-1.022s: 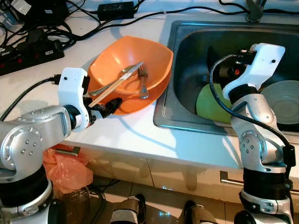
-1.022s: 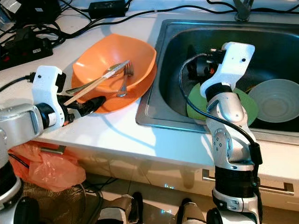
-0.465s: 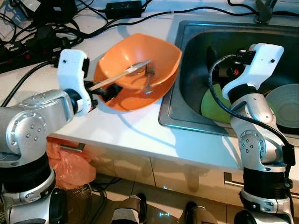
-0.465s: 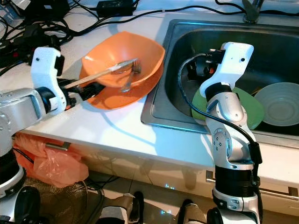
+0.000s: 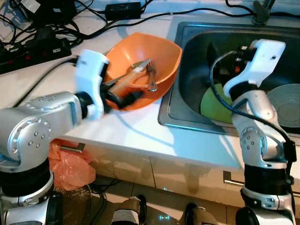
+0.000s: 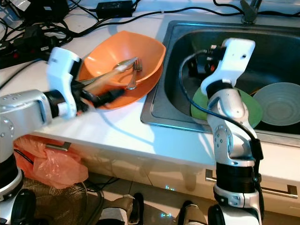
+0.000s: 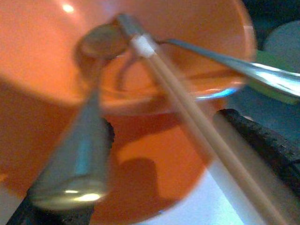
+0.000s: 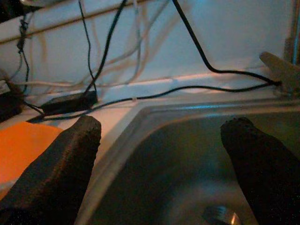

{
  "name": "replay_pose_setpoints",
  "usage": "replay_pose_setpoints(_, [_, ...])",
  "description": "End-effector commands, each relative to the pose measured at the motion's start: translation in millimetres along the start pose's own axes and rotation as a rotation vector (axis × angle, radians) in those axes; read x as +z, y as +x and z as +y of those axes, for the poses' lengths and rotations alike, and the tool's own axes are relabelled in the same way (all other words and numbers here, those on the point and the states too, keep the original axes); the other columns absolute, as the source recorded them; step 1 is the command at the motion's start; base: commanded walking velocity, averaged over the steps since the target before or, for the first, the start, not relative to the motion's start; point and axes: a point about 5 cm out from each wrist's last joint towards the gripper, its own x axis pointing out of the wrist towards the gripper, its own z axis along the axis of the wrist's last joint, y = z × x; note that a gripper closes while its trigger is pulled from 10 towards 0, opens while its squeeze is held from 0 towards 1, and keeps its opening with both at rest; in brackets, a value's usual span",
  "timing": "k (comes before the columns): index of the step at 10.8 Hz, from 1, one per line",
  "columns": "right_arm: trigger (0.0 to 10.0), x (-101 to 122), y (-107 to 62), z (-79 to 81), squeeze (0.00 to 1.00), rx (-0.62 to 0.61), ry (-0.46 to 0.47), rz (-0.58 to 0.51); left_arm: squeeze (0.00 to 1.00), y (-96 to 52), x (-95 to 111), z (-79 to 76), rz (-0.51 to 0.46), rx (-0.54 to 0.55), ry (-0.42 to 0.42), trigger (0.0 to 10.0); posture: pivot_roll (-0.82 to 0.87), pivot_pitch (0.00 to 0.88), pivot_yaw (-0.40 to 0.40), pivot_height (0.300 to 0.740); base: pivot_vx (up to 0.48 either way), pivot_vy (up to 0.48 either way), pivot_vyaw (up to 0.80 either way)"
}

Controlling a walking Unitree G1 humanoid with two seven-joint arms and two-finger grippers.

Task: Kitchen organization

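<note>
Presently | orange bowl (image 5: pixel 150 61) sat on counter (image 5: pixel 136 131) beside sink (image 5: pixel 197 47), holding fork (image 5: pixel 151 77), spoon and chopsticks | left gripper (image 5: pixel 123 97) at near rim, fingers apart astride utensil handles, apparently to collect them | right gripper (image 8: pixel 159 159) over sink, fingers apart, empty.

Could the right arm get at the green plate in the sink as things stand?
Probably yes. The right gripper hangs open over the sink, and the green plate lies just below that arm, its near part bare. The grey bowl sits beside it, not over it.
</note>
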Motion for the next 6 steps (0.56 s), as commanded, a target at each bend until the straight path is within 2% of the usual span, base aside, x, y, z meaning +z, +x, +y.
replay_pose_setpoints(1, [10.0, 2, 2.0, 0.5, 0.00, 0.006, -0.011, -0.013, 0.00, -3.4, 1, -8.0, 0.002, -0.073, 0.019, 10.0, 0.18, 0.154, 0.090, 0.740, 0.000, 0.000, 0.00])
replay_pose_setpoints(3, [10.0, 4, 5.8, -0.5, 0.00, 0.011, -0.016, -0.019, 0.00, -7.8, 4, -17.3, 0.016, -0.205, 0.050, 10.0, 0.17, 0.136, 0.082, 0.740, 0.000, 0.000, 0.00])
replay_pose_setpoints(4, [10.0, 5, 6.9, -0.9, 0.00, 0.013, -0.019, -0.023, 0.00, -8.7, 5, -17.9, 0.014, -0.223, 0.060, 10.0, 0.17, 0.129, 0.079, 0.740, 0.000, 0.000, 0.00])
replay_pose_setpoints(6, [10.0, 8, 11.3, -0.3, 0.00, 0.027, -0.025, -0.037, 0.00, -7.9, 18, -13.9, -0.068, -0.230, 0.072, 10.0, 0.16, 0.098, 0.067, 0.740, 0.000, 0.000, 0.00])
